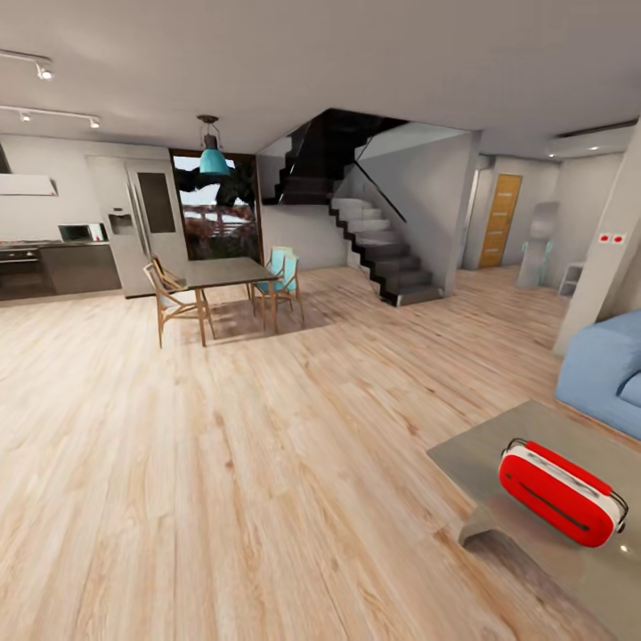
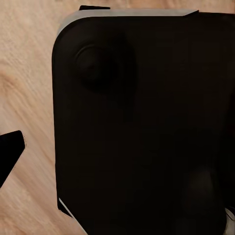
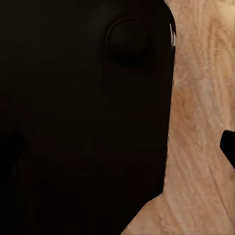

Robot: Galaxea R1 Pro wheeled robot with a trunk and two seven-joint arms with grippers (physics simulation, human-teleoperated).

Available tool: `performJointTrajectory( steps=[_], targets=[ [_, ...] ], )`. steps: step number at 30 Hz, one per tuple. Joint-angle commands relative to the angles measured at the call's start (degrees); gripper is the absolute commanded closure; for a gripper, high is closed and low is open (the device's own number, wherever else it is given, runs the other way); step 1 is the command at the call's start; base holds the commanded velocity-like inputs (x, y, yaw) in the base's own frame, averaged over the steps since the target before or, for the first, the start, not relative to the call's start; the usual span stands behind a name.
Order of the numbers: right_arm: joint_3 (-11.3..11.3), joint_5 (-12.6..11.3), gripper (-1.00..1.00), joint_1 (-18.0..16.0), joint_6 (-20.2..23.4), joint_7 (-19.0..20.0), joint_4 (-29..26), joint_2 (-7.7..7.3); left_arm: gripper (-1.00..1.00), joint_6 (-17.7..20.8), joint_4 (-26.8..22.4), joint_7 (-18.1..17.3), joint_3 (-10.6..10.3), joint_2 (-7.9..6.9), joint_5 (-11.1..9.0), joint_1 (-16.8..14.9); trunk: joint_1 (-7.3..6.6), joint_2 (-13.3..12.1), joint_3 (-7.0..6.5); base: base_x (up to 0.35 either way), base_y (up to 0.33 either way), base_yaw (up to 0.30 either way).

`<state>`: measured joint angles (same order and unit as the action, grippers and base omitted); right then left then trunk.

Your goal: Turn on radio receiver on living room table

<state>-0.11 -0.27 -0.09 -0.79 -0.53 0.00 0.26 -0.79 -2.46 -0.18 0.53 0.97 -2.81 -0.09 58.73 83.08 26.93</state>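
Head view: bright, even render; daylight via glass door (image 1: 216,206) behind dining set, soft shadows under it. Table (image 1: 499,458) top shows faint glare. Edges stretched, wide-angle. Wrist views: mostly unlit black, floor (image 2: 27,98) soft/blurry.

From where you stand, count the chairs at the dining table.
4 show: two wooden chairs at the dining table's left end and two teal-cushioned chairs at its right end. Others may hide behind the table.

Dark robot body panel (image 3: 83,122) with a round boss covers the frame's left; light wood plank floor (image 3: 200,107) along the right.
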Motion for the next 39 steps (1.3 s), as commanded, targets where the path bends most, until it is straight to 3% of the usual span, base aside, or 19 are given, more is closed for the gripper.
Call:
performJointTrajectory(
  steps=[1,19,20,21,39],
  targets=[
    [0.0,0.0,-1.00,0.0,0.0,0.0,0.0,0.00,-1.00,0.0,0.0,0.0,0.0,0.00,0.0,0.0,0.00,0.0,0.00,0.296,0.185,0.000],
    [0.0,0.0,-1.00,0.0,0.0,0.0,0.0,0.00,-1.00,0.0,0.0,0.0,0.0,-0.12,0.0,0.0,0.00,0.0,0.00,0.286,0.205,0.000],
    [0.0,0.0,-1.00,0.0,0.0,0.0,0.0,0.00,-1.00,0.0,0.0,0.0,0.0,-0.17,-1.9,0.0,0.00,0.0,0.00,0.313,0.128,0.000],
    [0.0,0.0,-1.00,0.0,0.0,0.0,0.0,0.00,-1.00,0.0,0.0,0.0,0.0,-0.17,-2.0,0.0,0.00,0.0,0.00,0.314,0.122,0.000],
    [0.0,0.3,-1.00,0.0,0.0,0.0,0.0,0.00,-1.00,0.0,0.0,0.0,0.0,-0.13,-2.7,0.0,0.00,0.0,0.00,0.318,0.018,0.000]
  ],
)
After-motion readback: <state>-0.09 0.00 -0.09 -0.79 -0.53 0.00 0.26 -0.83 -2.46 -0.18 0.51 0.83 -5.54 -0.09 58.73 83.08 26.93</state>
